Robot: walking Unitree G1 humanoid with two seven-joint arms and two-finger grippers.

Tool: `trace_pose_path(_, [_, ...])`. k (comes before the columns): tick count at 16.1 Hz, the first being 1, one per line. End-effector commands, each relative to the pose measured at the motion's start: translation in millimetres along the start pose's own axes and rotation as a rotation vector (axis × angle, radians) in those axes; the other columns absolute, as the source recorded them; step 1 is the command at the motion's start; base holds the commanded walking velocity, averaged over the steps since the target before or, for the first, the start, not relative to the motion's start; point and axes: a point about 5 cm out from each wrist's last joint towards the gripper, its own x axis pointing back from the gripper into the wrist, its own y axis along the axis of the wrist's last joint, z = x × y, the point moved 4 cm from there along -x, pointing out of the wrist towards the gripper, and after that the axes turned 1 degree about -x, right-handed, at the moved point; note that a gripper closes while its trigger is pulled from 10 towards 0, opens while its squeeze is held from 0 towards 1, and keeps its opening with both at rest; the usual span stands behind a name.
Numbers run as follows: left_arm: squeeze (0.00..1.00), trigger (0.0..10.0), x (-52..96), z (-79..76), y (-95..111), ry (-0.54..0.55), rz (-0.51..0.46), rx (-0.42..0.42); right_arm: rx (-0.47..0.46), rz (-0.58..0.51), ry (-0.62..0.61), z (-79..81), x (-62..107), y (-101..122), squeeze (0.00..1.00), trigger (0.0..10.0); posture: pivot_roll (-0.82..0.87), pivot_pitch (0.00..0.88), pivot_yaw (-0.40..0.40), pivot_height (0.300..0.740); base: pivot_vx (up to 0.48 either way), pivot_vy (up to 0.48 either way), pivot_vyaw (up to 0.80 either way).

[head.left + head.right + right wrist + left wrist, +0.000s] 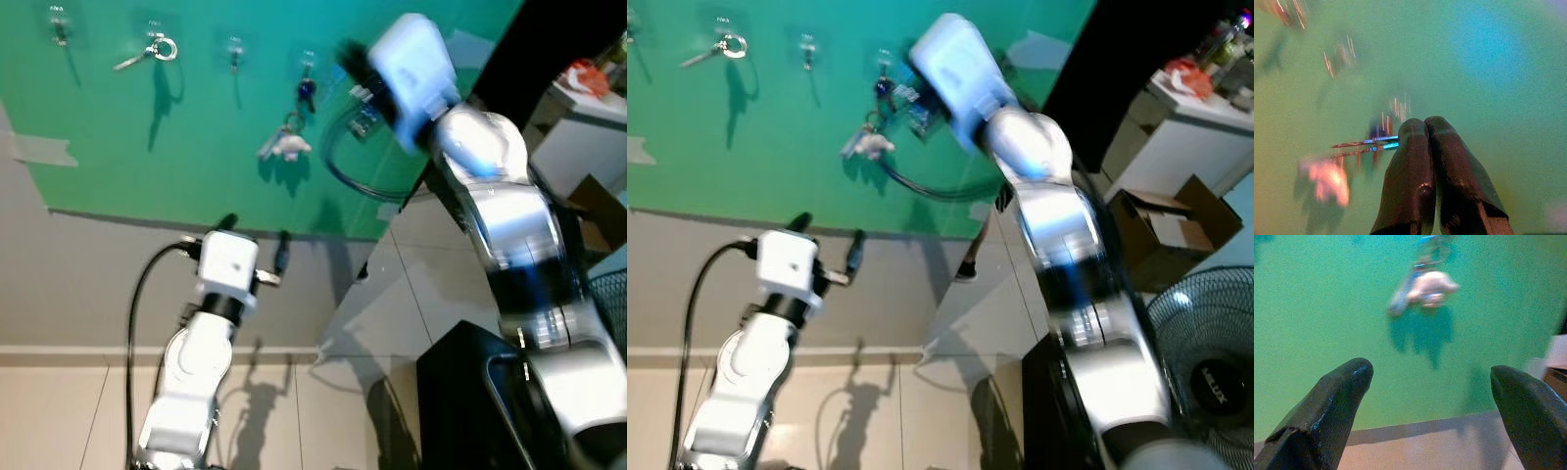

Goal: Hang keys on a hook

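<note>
A bunch of keys with a white plush charm hangs from a small clear hook on the green wall board. My right gripper is raised to hook height just right of the bunch, and the head views show a small gap between them. In the right wrist view its fingers are pressed shut. The key blades and blurred charm lie beside and beyond them, and I cannot tell whether they touch. My left gripper is open, lower down, pointing at the wall below the charm.
Another key on a ring hangs from a hook further left, between two bare hooks. To the right stand a cardboard box, a white cabinet, a floor fan and a black object.
</note>
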Motion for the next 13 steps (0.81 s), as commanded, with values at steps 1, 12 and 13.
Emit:
trace_pose_path(1, [0.0, 10.0, -2.5, -3.2, -4.7, -0.004, 0.027, 0.025, -0.027, 0.036, -0.056, -12.4, 8.3, -10.3, 0.0, 10.0, 0.09, 0.0, -0.206, 0.74, 0.0, 0.0, 0.0])
trace_pose_path(12, [0.0, 10.0, 16.7, 41.1, -58.5, 0.105, 0.242, 0.143, -0.513, 0.434, -0.481, 57.5, 173.6, -163.7, 0.0, 10.0, 0.01, 0.0, -0.061, 0.74, 0.0, 0.0, 0.0])
trace_pose_path(13, [0.0, 10.0, 19.1, 43.5, -56.5, 0.123, 0.239, 0.145, -0.512, 0.434, -0.499, 56.4, 177.7, -162.0, 0.0, 10.0, 0.01, 0.0, -0.061, 0.74, 0.0, 0.0, 0.0])
